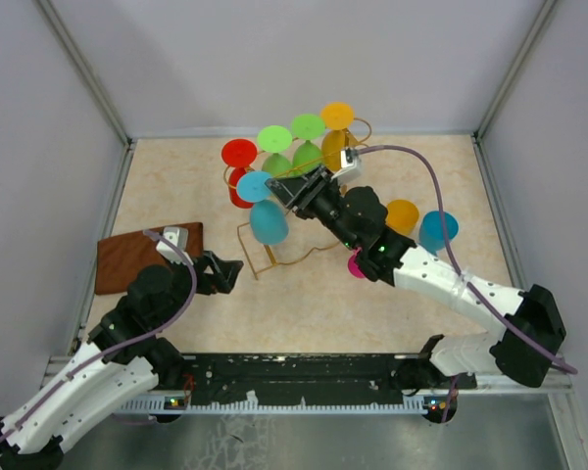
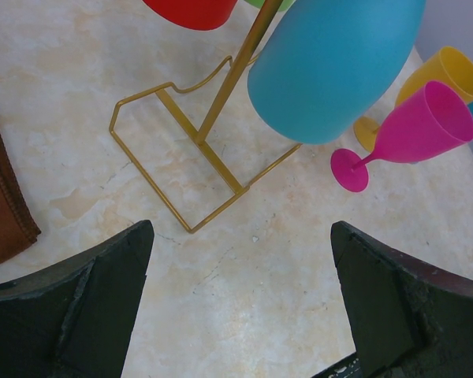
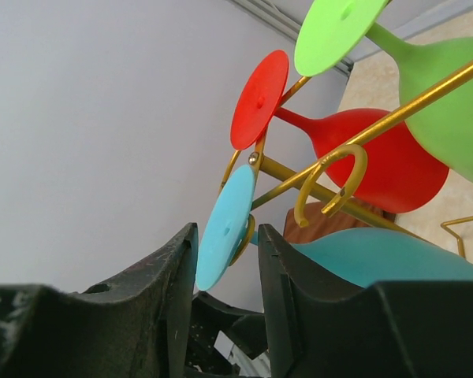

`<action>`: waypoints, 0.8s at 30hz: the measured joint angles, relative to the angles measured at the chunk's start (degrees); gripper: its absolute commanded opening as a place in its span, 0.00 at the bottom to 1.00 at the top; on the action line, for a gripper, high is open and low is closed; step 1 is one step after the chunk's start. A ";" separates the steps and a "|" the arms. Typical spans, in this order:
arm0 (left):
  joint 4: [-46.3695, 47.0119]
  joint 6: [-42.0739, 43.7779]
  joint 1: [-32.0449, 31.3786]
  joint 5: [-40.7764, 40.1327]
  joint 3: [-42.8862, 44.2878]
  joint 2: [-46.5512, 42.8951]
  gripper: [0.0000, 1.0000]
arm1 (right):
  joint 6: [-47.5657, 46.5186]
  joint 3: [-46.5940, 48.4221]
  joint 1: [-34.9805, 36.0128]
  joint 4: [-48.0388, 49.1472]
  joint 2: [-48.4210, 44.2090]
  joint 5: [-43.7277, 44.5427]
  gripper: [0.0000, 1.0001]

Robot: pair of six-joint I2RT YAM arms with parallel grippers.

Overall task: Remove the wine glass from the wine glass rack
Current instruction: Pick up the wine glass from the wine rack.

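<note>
- The gold wine glass rack (image 2: 205,146) stands near the middle of the table (image 1: 314,313), with coloured wine glasses hanging upside down from its top rails.
- The blue wine glass (image 1: 269,223) hangs at the near-left end of a rail. Its bowl points down and its round foot sits up beside the rail's curled end.
- The right claw (image 1: 292,192) reaches in at rail height and is closing on that foot. In the right wrist view the blue disc fills the narrow gap between the two fingers.
- The left claw (image 2: 240,232) is released and holds nothing. It hovers over the table just short of the rack's base, with a brown cloth (image 1: 142,257) to its left.
- A red glass (image 1: 239,154) and a green glass (image 1: 274,139) hang just behind the blue one.
- A pink glass (image 2: 422,126) and an orange glass (image 1: 402,215) stand on the table to the right of the rack.
</note>
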 measured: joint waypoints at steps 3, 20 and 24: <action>0.07 0.02 0.00 0.00 -0.20 0.00 0.99 | 0.61 0.00 0.00 0.15 0.55 0.17 0.34; 0.44 0.07 0.00 0.39 -0.20 0.00 0.99 | 2.75 0.00 0.00 0.81 1.57 0.66 0.11; 0.44 0.07 0.00 0.42 -0.20 0.00 0.99 | 3.52 0.00 0.00 1.03 1.57 0.96 0.03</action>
